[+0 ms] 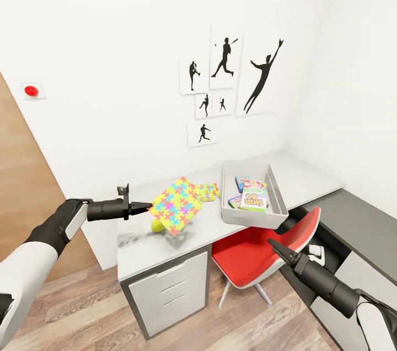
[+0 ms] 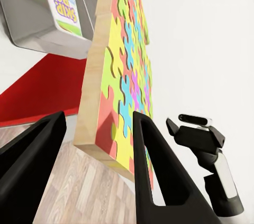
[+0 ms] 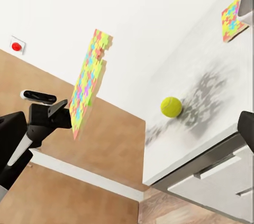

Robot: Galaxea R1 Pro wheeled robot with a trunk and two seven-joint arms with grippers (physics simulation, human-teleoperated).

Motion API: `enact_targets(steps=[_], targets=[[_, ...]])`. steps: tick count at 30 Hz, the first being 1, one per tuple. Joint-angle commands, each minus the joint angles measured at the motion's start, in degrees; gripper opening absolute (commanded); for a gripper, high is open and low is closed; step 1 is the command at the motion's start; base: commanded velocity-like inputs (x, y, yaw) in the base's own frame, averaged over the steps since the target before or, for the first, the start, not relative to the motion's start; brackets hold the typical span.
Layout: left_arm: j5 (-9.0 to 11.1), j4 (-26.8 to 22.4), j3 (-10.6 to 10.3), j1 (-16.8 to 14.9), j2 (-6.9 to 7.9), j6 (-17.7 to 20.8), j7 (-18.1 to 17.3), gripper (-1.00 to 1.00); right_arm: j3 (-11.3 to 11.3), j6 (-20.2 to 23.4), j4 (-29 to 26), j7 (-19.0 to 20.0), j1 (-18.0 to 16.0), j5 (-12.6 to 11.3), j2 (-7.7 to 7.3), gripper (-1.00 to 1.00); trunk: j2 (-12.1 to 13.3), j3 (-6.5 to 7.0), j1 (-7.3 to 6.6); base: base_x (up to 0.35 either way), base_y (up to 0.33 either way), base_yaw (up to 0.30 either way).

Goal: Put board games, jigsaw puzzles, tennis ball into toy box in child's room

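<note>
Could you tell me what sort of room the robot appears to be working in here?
Most likely a child's bedroom or study corner: sports silhouette posters hang above a pale desk with a red chair, and a colourful jigsaw puzzle, a tennis ball and a grey toy box of board games sit there.

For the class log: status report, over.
Left tool shut on jigsaw puzzle, lifted off table. Right tool idle. Tennis ball, second puzzle still out of toy box.

Bright, even, diffuse light; source not visible. White walls (image 1: 110,36) near blown out, no glare spots. Soft mottled shadow on the table (image 1: 143,251) at about 7 o'clock of the tennis ball (image 1: 157,225). Head view stretches things toward its edges. Wrist views sharp; slight softness throughout.
</note>
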Motion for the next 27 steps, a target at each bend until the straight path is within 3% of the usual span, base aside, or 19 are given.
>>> enact_targets(steps=[1,5,7,10,13,16,18,27], targets=[[0.3,0.0,-0.3,-0.1,0.04,0.4,-0.1,-1.00,-0.1,0.2,-0.1,-0.1,-0.1,0.0,-0.07,1.00,-0.1,-0.13,0.04,0.000,0.000,0.000],[0.3,0.0,-0.4,-0.1,0.02,0.4,-0.1,-1.00,-0.4,0.1,-0.2,-0.9,-0.2,0.4,-0.79,1.00,-0.1,-0.13,0.04,0.000,0.000,0.000],[0.3,0.0,-0.4,-0.1,0.00,0.4,-0.1,-1.00,-1.8,0.4,-0.3,-1.0,-0.3,0.5,-1.35,1.00,-0.1,-0.13,0.04,0.000,0.000,0.000],[0.3,0.0,-0.4,-0.1,-0.06,0.4,-0.1,-1.00,-6.1,1.0,-0.3,-1.1,-0.2,0.5,-2.81,1.00,-0.1,-0.13,0.04,0.000,0.000,0.000],[0.3,0.0,-0.4,-0.1,-0.03,0.4,-0.1,-1.00,-12.1,4.3,-0.2,-0.9,0.1,0.3,-4.24,1.00,-0.1,-0.13,0.04,0.000,0.000,0.000],[0.3,0.0,-0.4,-0.1,-0.10,0.4,-0.1,-1.00,-17.3,6.7,0.0,-0.5,0.3,0.0,-4.80,1.00,-0.1,-0.13,0.04,0.000,0.000,0.000],[0.3,0.0,-0.4,-0.1,-0.14,0.4,-0.1,-1.00,-19.6,7.5,0.1,0.1,0.4,-0.2,-4.87,1.00,-0.1,-0.13,0.04,0.000,0.000,0.000],[0.3,0.0,-0.4,-0.1,-0.08,0.3,-0.1,-1.00,-20.5,7.3,0.1,1.6,0.5,-0.2,-4.05,1.00,-0.1,-0.13,0.04,0.000,0.000,0.000]])
